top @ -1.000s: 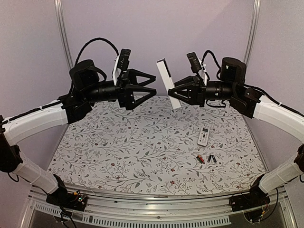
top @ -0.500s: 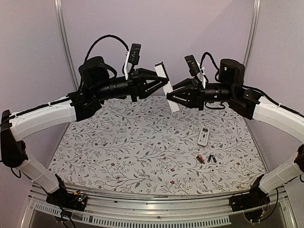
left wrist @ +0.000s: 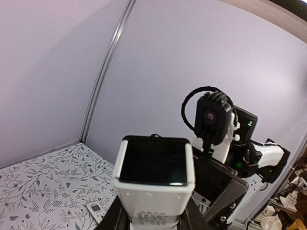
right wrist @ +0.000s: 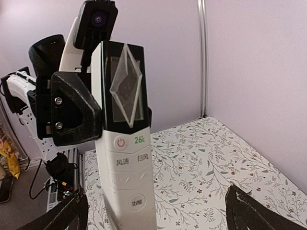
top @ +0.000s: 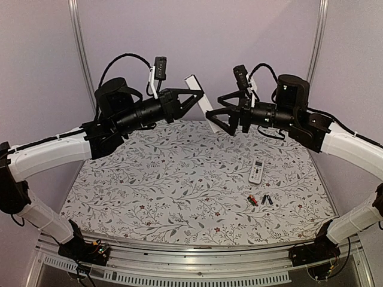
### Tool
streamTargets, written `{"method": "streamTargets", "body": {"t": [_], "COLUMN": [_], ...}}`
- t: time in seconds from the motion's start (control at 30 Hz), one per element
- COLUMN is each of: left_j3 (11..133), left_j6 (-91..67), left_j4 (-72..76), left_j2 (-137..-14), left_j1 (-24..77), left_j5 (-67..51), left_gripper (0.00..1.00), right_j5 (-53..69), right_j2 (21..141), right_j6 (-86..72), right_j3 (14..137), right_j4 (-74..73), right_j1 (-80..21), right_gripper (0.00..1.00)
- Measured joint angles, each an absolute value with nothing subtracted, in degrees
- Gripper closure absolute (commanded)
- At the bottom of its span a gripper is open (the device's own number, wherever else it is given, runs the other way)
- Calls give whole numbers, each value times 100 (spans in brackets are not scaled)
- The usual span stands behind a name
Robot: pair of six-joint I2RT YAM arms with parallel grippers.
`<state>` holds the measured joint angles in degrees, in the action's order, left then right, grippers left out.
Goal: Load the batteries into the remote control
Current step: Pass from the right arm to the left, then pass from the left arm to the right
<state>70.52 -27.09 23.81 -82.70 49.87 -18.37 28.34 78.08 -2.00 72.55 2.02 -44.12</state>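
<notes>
The long white remote control (top: 213, 123) hangs tilted in the air above the far side of the table. My left gripper (top: 196, 97) is shut on its upper part. In the left wrist view the remote (left wrist: 154, 179) stands end-on between the left gripper's (left wrist: 153, 223) fingers. My right gripper (top: 216, 111) is open, with its fingers spread either side of the remote's lower end. In the right wrist view the remote's button face (right wrist: 127, 158) shows between the right gripper's (right wrist: 158, 220) wide-apart fingers (right wrist: 253, 213). The batteries (top: 260, 200), red and black, lie on the table at the right.
A small white remote (top: 256, 171) lies on the flowered tablecloth (top: 167, 179) just above the batteries, and shows too in the left wrist view (left wrist: 97, 209). Purple walls and a metal post (right wrist: 202, 57) close the back.
My left gripper came in and shut on the long remote. My right gripper, shut on it before, has opened. The remote has shifted a little left and up.
</notes>
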Motion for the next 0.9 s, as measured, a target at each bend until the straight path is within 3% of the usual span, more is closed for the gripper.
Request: {"method": "streamTargets", "body": {"t": [0.17,0.33,0.43,0.63,0.73,0.87,0.9], "left_j3": [7032,7032,7032,7032,7032,7032,7032], "left_j6": [-3151,-3369,-3439,-3496,-3542,-3662,-3667], "left_j4": [2130,1922,1850,1839,1872,1846,1850], "left_j2": [-8152,-8154,-8154,-8176,-8178,-8193,-8206], "left_j1": [4989,4989,4989,4989,5000,5011,5015], "left_j5": [-740,-399,-285,-187,-185,-128,-121], "left_gripper": [100,100,100,100,100,100,90], "right_j5": [915,-401,-998,-1441,-1439,-1446,-1463], "right_j2": [7776,8165,8523,8750,8750,8753,8753], "right_j6": [86,419,534,707,760,963,1000], "right_j3": [7199,7500,7769,7819,7815,7800,7797], "right_j4": [207,99,36,49,62,25,14], "right_j1": [-5068,-5540,-5588,-5629,-5706,-5756,-5752], "right_gripper": [1,1,18,65,74,98,100]}}
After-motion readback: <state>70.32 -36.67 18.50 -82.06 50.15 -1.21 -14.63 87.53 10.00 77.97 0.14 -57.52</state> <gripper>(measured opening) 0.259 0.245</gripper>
